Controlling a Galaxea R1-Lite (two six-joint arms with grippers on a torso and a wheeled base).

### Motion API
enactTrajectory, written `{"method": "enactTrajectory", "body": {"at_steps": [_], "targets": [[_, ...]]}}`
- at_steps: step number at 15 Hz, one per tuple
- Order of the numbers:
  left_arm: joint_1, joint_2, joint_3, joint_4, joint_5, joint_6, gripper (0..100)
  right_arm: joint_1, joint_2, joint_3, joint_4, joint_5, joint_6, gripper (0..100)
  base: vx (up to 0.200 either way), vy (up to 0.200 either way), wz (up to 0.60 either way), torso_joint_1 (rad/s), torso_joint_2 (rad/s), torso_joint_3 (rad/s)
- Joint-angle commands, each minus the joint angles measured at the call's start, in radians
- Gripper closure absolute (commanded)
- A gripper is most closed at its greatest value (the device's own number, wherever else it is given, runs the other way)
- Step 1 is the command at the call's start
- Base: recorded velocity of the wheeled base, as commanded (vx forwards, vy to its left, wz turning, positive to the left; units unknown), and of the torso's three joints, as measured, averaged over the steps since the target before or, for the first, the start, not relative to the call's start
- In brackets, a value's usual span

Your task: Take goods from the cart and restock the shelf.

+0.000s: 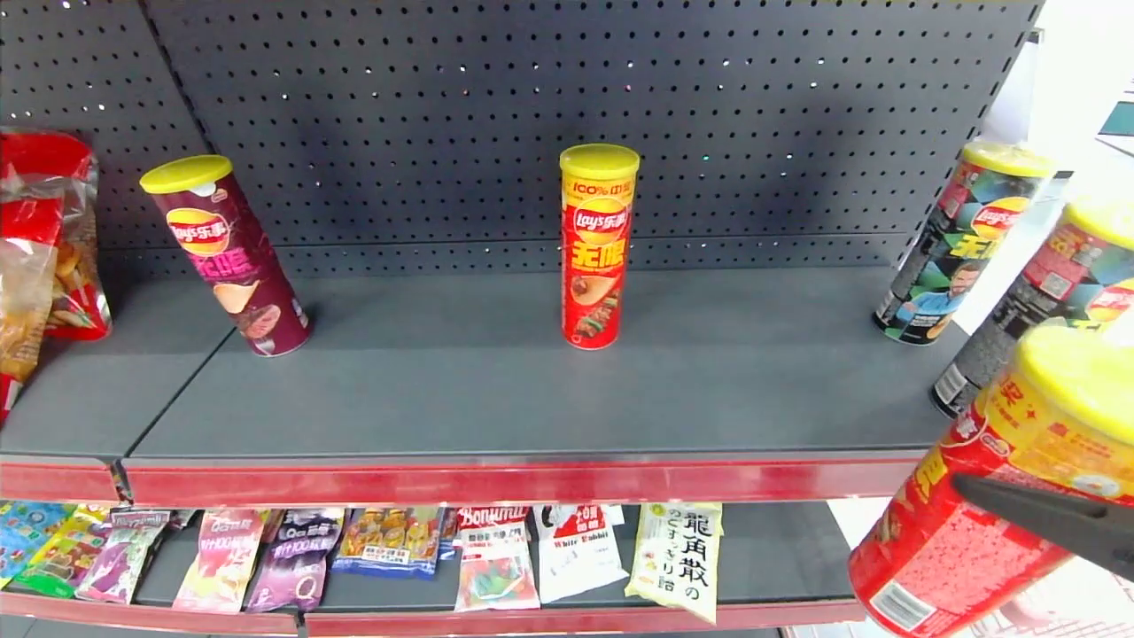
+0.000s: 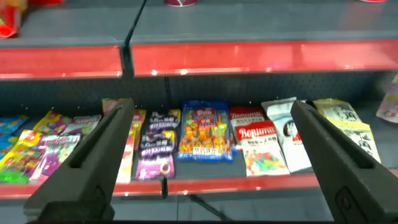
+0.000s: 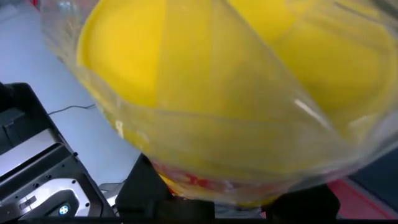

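The right gripper [image 1: 1001, 503] grasps a large red can [image 1: 966, 532] with a yellow lid, held off the front right corner of the upper shelf [image 1: 496, 399] and across the level of its red front edge. One dark finger crosses the can's side. The other finger is hidden behind it, and the can's far side is cut off by the picture's edge. In the right wrist view the yellow lid [image 3: 205, 81] sits very close under a clear plastic cap, with a sliver of red can wall beneath. The gripper shows there as dark shapes whose form is hard to make out.

The left gripper [image 2: 208, 109] is released, its two fingers spread wide with nothing between them. It faces the lower shelf [image 2: 249, 183], where a row of snack packets [image 2: 205, 134] lies along the front edge.

On the upper shelf a purple can [image 1: 232, 257] stands near the back left. A slim red can [image 1: 595, 248] stands at the middle back and a dark can [image 1: 957, 248] at the back right corner. A second dark can [image 1: 1036, 301] sits just past the right edge, partly cut off, and what it rests on cannot be told. At the far left edge a bag of snacks [image 1: 44, 239] is only partly in frame.
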Motion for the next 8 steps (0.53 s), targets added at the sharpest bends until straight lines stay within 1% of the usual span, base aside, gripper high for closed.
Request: {"method": "enactTrajectory", "body": {"at_steps": [1, 6, 8], "targets": [[0.001, 0.000, 0.000, -0.001, -0.001, -0.001, 0, 0.001, -0.004, 0.000, 0.000, 0.001, 0.001, 100, 0.200, 0.000, 0.00, 0.012, 0.01, -0.002], [0.001, 0.000, 0.000, -0.001, 0.001, -0.009, 0, 0.001, -0.029, 0.003, 0.004, 0.027, 0.002, 100, 0.000, 0.000, 0.00, 0.000, 0.00, 0.000], [0.001, 0.000, 0.000, -0.001, 0.001, -0.004, 0, 0.001, -0.050, 0.020, 0.006, 0.037, 0.002, 100, 0.000, 0.000, 0.00, 0.000, 0.00, 0.000]]}}
